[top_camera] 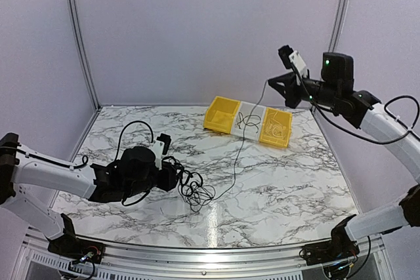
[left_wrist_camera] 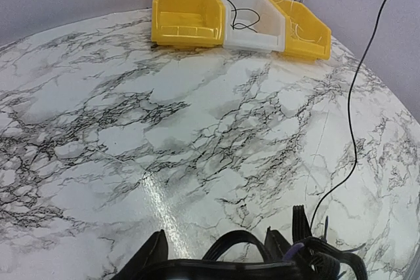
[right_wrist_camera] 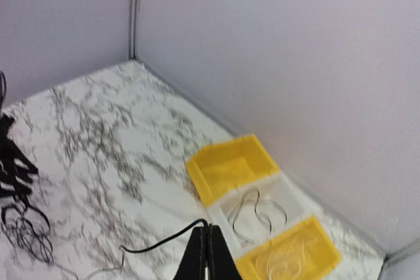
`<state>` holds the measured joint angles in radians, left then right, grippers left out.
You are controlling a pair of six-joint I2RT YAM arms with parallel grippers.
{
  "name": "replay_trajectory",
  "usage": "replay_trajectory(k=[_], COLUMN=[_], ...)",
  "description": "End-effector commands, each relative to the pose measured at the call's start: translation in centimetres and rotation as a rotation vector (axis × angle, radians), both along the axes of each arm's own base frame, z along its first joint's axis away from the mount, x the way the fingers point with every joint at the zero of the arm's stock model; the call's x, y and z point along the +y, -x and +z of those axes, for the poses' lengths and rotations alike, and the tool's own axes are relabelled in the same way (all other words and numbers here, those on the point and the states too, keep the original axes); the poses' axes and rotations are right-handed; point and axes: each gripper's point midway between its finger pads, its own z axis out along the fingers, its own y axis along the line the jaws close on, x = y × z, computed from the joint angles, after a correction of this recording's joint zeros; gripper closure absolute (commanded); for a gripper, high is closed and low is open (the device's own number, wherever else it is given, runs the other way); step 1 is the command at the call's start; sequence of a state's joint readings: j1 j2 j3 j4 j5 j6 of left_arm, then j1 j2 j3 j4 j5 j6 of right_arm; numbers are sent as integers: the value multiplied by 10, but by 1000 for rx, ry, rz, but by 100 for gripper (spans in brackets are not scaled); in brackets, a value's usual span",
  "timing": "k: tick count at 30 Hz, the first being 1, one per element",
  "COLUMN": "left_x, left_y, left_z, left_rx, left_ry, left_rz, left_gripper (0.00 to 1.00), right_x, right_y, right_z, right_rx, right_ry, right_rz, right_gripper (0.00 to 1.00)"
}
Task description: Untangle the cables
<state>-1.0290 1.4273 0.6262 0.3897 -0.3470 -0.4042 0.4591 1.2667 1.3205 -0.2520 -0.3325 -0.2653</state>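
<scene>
The cables lie as a small black tangle (top_camera: 195,189) on the marble table, also visible in the right wrist view as the tangle (right_wrist_camera: 23,231). My left gripper (top_camera: 172,176) sits low at the tangle's left end. In the left wrist view the left gripper (left_wrist_camera: 216,250) has its fingers apart, with a black loop (left_wrist_camera: 252,242) arching between them. My right gripper (top_camera: 269,83) hangs high above the bins, shut on one thin black strand (top_camera: 237,152). That strand (left_wrist_camera: 354,116) runs down to the tangle. The right gripper (right_wrist_camera: 209,229) pinches the strand (right_wrist_camera: 157,246) at its tips.
Three bins stand in a row at the back: a yellow bin (top_camera: 222,115), a white bin (top_camera: 257,115) with a black cable (left_wrist_camera: 241,19) in it, and a yellow bin (top_camera: 277,129) with a pale cable. Purple walls close off the table.
</scene>
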Motion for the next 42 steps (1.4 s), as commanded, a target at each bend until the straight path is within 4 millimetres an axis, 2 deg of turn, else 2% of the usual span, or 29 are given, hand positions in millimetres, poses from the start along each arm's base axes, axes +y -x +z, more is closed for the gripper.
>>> replay_trajectory(k=[1, 2, 3, 4, 5, 6, 7, 9, 12, 16, 19, 22, 26, 30, 33, 35, 42], left_x=[28, 30, 31, 30, 29, 27, 24, 16, 10, 9, 13, 14, 7, 3, 2, 2, 7], left_y=[4, 5, 5, 6, 7, 8, 10, 17, 28, 36, 38, 41, 52, 58, 62, 65, 64], left_z=[-12, -13, -16, -19, -23, -27, -32, -39, -48, -50, -53, -62, -71, -76, -81, -83, -81], left_rx=[21, 29, 39, 53, 72, 95, 122, 177, 255, 289, 298, 333, 428, 497, 539, 566, 592], left_ry=[-93, -96, -105, -113, -119, -128, -137, -158, -192, -184, -182, -184, -176, -156, -140, -127, -116], left_rz=[51, 60, 62, 64, 63, 57, 42, -4, -61, -88, -78, -77, -116, -108, -101, -98, -52], left_gripper=[46, 44, 43, 41, 39, 37, 36, 34, 33, 32, 30, 27, 18, 19, 19, 19, 19], right_x=[-69, -81, -90, -95, -98, -100, -101, -96, -80, -52, -22, 6, 28, 47, 57, 60, 61], right_y=[15, 16, 23, 30, 39, 48, 55, 76, 107, 123, 118, 114, 100, 79, 64, 62, 70], right_z=[-56, -82, -99, -120, -150, -171, -189, -214, -232, -253, -264, -286, -303, -312, -320, -329, -360], right_rx=[138, 179, 194, 215, 253, 260, 290, 275, 218, 142, 138, 170, 150, 131, 144, 142, 166], right_ry=[42, 83, 122, 169, 236, 318, 356, 470, 592, 728, 727, 750, 787, 819, 840, 866, 942], right_rz=[-154, -173, -163, -140, -101, -56, -30, 123, 347, 529, 580, 660, 713, 718, 718, 753, 891], right_gripper=[100, 100, 95, 81, 70, 61, 55, 48, 41, 41, 41, 39, 39, 40, 43, 43, 50])
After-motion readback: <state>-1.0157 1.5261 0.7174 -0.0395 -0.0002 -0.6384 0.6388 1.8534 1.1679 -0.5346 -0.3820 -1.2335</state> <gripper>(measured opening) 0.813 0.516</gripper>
